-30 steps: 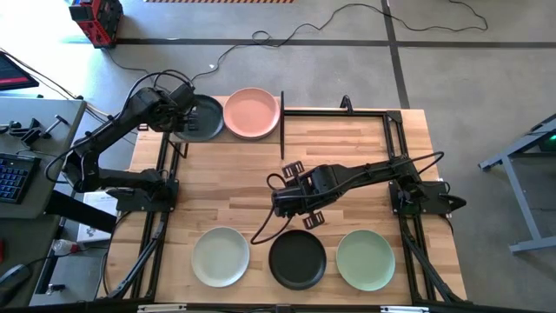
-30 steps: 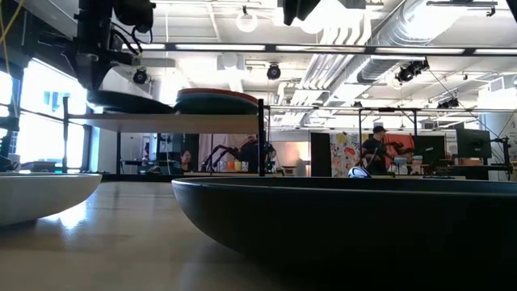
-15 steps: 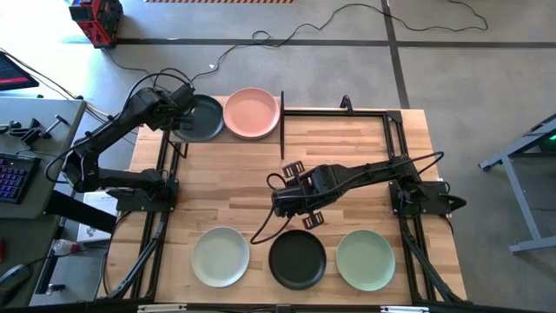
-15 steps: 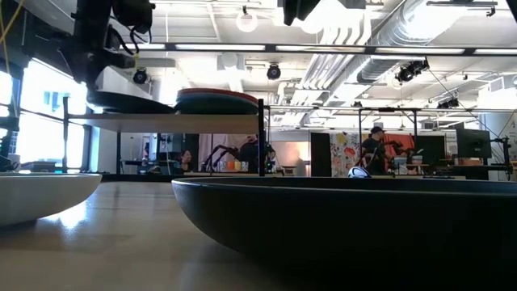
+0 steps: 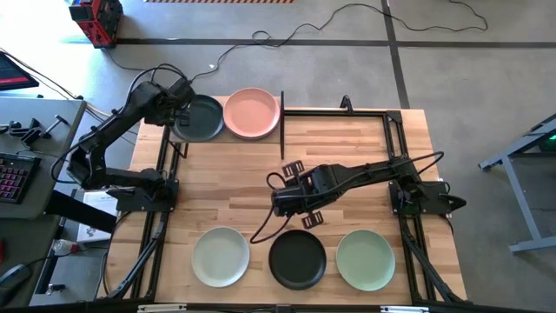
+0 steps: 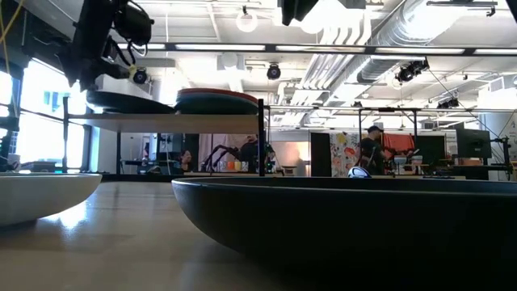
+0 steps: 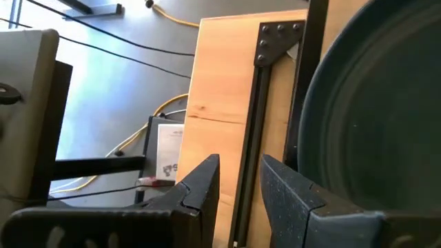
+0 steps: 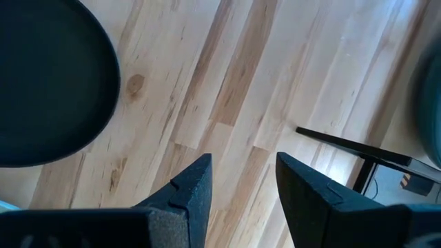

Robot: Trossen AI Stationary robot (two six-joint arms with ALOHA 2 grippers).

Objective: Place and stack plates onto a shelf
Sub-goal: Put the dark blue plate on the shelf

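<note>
On the shelf (image 5: pixel 282 111) at the far left of the surface (image 5: pixel 347 183) sit two stacks: charcoal plate (image 5: pixel 198 117) on top of one, pink plate (image 5: pixel 252 113) on top of the other (low view shows more rims under the pink one, count unclear). Left tool (image 5: pixel 176 103) is at the charcoal plate's outer edge, fingers slightly spread and pinching nothing; the rim lies just beside them in the left wrist view. Right tool (image 5: pixel 300 204) hovers mid-surface, jaws spread, empty, near the black plate (image 5: pixel 297 258). Cream-green plate (image 5: pixel 221 256), black plate and sage plate (image 5: pixel 366 258) lie in a row along the near edge, none stacked yet.

Handling guess: plates look rigid, matte, probably chippable and moderately heavy. Take hold at the raised rim, one finger under, one over.
</note>
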